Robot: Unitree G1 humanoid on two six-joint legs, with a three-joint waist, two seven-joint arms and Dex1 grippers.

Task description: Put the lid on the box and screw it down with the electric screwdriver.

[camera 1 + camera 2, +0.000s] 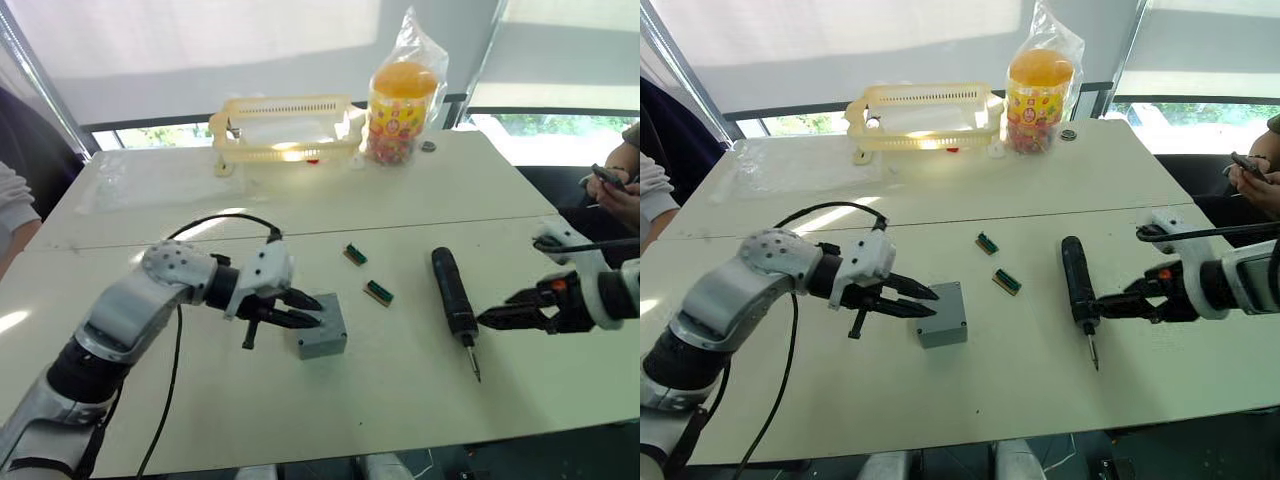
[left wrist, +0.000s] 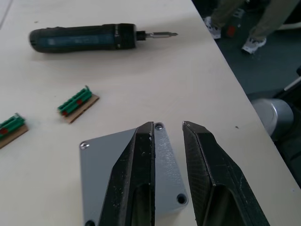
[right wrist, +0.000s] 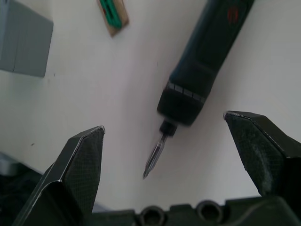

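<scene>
White table [image 1: 300,215]. The box [image 1: 323,327] sits near the middle, toward the near edge, with the lid [image 2: 106,155] already on top and screw holes visible at its corners. Left gripper [image 1: 305,310] hovers over the box's left part, fingers [image 2: 134,179] slightly parted, nothing between them; one finger overlaps the lid in the left wrist view, contact not clear.

The electric screwdriver [image 1: 454,297] lies flat on the table right of the box, well apart from it, bit pointing toward the near edge. Right gripper [image 1: 500,318] is just right of the bit end, jaws spread wide, holding nothing.

Two small green connector pieces [image 1: 378,292] lie between box and screwdriver, a little farther back. At the far edge: a yellow basket [image 1: 283,128] and a bagged jar of sweets [image 1: 400,95]. A person's hands [image 1: 618,195] holding a phone at far right.
</scene>
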